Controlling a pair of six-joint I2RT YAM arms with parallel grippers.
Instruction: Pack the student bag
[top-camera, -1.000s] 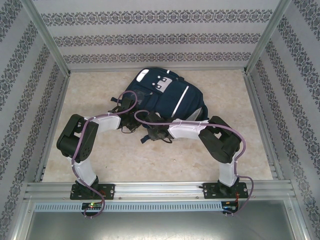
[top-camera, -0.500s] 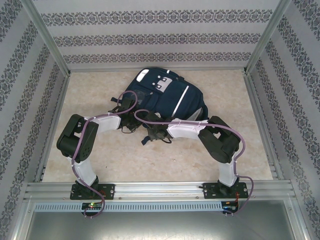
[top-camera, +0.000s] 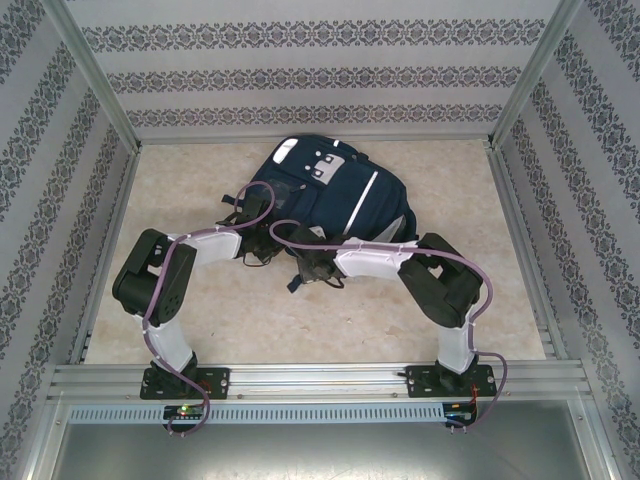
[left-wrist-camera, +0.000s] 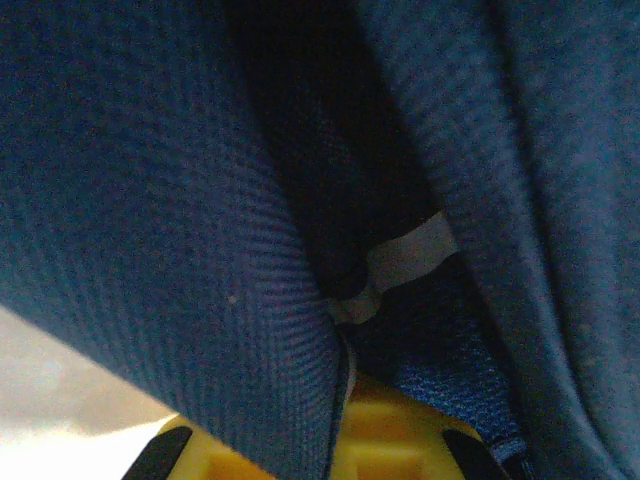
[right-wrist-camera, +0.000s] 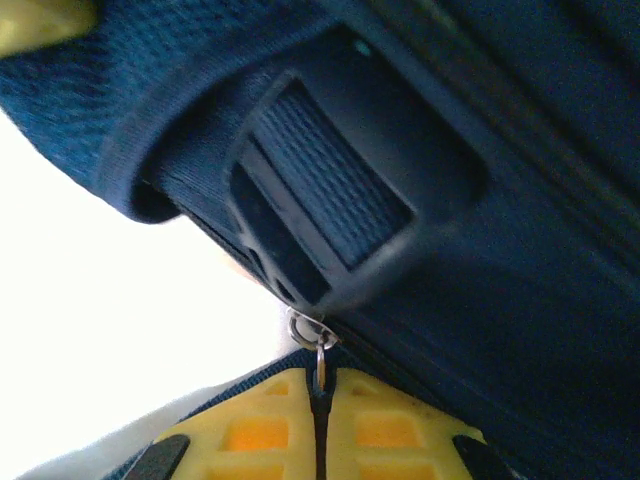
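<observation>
The student bag (top-camera: 335, 190), navy blue with white stripes and pale patches near its top, lies flat at the back middle of the table. My left gripper (top-camera: 258, 243) sits at the bag's near left edge. In the left wrist view its yellow pads (left-wrist-camera: 400, 430) are shut on a fold of the bag's blue fabric (left-wrist-camera: 180, 250). My right gripper (top-camera: 306, 264) is at the bag's near edge, beside the left one. Its yellow pads (right-wrist-camera: 250, 430) are closed on the dark zipper pull (right-wrist-camera: 320, 385) hanging from a small metal ring (right-wrist-camera: 308, 328), under a black strap buckle (right-wrist-camera: 320, 200).
Patterned walls and metal frame rails (top-camera: 105, 215) enclose the beige table (top-camera: 300, 320). Both forearms and their purple cables (top-camera: 215, 235) cross the space in front of the bag. Dark straps (top-camera: 292, 283) trail from the bag's near edge.
My right gripper has closed on the zipper pull and drawn slightly toward the near side. The left gripper and the bag have stayed put.
</observation>
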